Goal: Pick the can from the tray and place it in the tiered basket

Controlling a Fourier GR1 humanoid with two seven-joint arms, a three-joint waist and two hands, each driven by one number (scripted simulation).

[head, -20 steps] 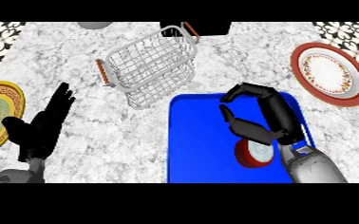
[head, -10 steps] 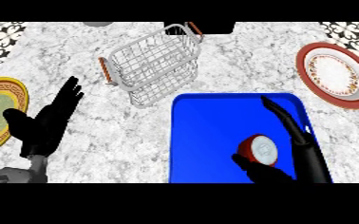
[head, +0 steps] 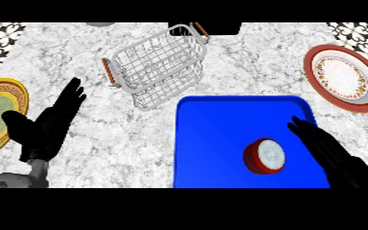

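A red can [head: 265,156] with a pale lid stands on the blue tray [head: 215,136], toward its lower right. My right hand [head: 327,151] lies just right of the can with its fingers straight, open, not wrapped round it. The wire tiered basket [head: 155,68] with brown handles sits beyond the tray's upper left corner. At the far left my left hand [head: 50,124] rests open, fingers up.
A red-rimmed plate [head: 341,75] lies at the right edge. A yellow-rimmed plate [head: 10,107] shows at the left edge beside my left hand. Marble counter [head: 108,161] stretches between the tray and the left hand.
My right hand has uncurled and slid down and right, now beside the can with straight fingers. The can stands uncovered on the tray. The left hand stays put.
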